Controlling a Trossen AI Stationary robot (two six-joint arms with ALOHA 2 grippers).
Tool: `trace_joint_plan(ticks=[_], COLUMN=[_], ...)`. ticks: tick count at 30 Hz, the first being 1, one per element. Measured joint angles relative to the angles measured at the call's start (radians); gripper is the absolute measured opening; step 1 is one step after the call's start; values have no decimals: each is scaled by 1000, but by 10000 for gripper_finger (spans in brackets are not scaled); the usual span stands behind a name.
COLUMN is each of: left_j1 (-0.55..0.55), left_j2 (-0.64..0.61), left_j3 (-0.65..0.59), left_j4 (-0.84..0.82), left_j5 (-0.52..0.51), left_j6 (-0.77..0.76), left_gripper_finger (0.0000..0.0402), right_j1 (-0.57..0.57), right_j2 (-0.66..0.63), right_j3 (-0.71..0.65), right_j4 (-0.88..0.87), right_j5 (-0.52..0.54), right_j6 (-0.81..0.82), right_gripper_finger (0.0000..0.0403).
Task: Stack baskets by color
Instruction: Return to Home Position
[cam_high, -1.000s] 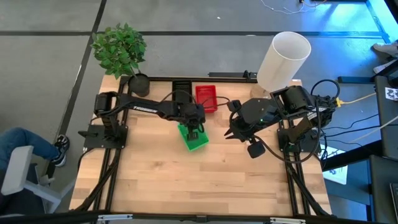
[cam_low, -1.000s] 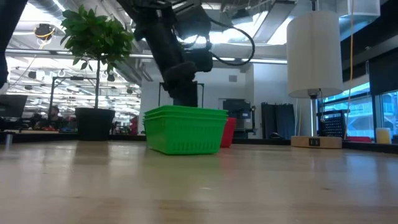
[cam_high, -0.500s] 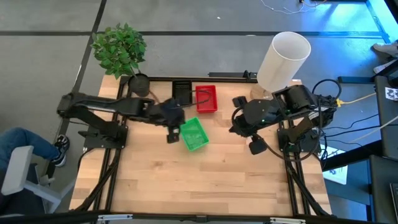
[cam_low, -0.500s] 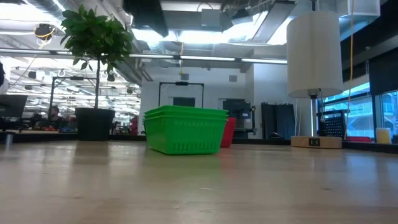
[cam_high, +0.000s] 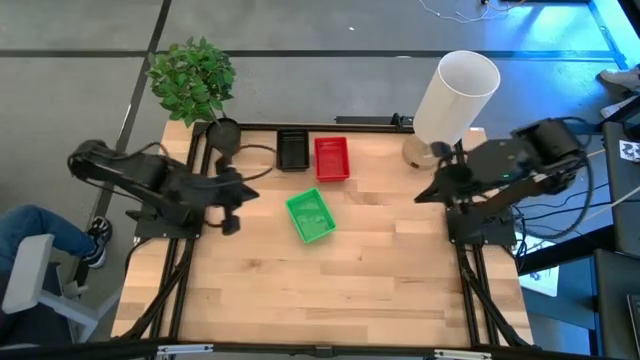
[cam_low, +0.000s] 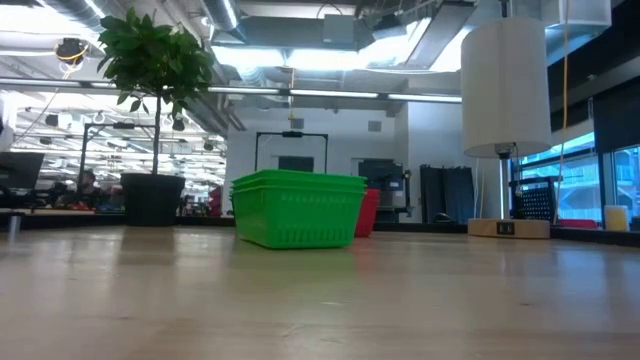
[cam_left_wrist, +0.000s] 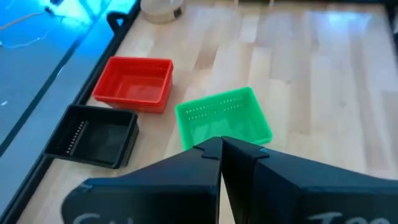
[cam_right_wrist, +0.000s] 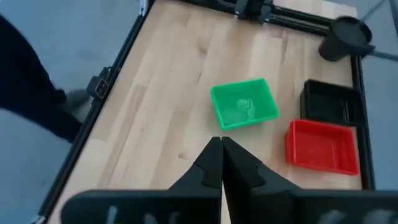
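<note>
Three baskets or stacks rest on their bottoms on the table. The green basket stack (cam_high: 310, 215) (cam_low: 298, 208) stands mid-table. The red basket (cam_high: 331, 158) and the black basket (cam_high: 292, 150) stand side by side at the far edge. My left gripper (cam_high: 231, 215) (cam_left_wrist: 221, 147) is shut and raised near the table's left side, apart from the green basket (cam_left_wrist: 224, 118). My right gripper (cam_high: 425, 192) (cam_right_wrist: 221, 147) is shut and raised over the right side, holding nothing.
A potted plant (cam_high: 195, 85) stands at the far left corner and a tall white lamp (cam_high: 455, 95) at the far right. Black frame rails (cam_high: 185, 270) run along both table sides. Bare wood lies toward the near edge (cam_high: 320, 300).
My left gripper has risen from the green basket and drawn back toward the table's left edge, its arm folding up. My right gripper has pulled back toward the table's right edge. The baskets stay where they were.
</note>
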Motion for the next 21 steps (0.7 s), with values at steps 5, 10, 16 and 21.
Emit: trace_joint_plan(ticks=[5,10,16,21], left_j1=[-107,-219,-346,-423], left_j2=[-82,-124,-174,-179], left_j3=[0,0,0,0], left_j4=[-30,-85,-164,-201], left_j5=[-91,-221,-358,-414], left_j6=[-53,-99,-231,-256], left_gripper_finger=[0,0,0,0], right_j1=[47,74,77,77], right_j2=[-208,-443,-673,-793], right_j3=[-274,-615,-923,-1071], right_j4=[185,475,728,825], right_j5=[91,115,140,140], right_j6=[68,66,68,68], right_gripper_finger=[0,0,0,0])
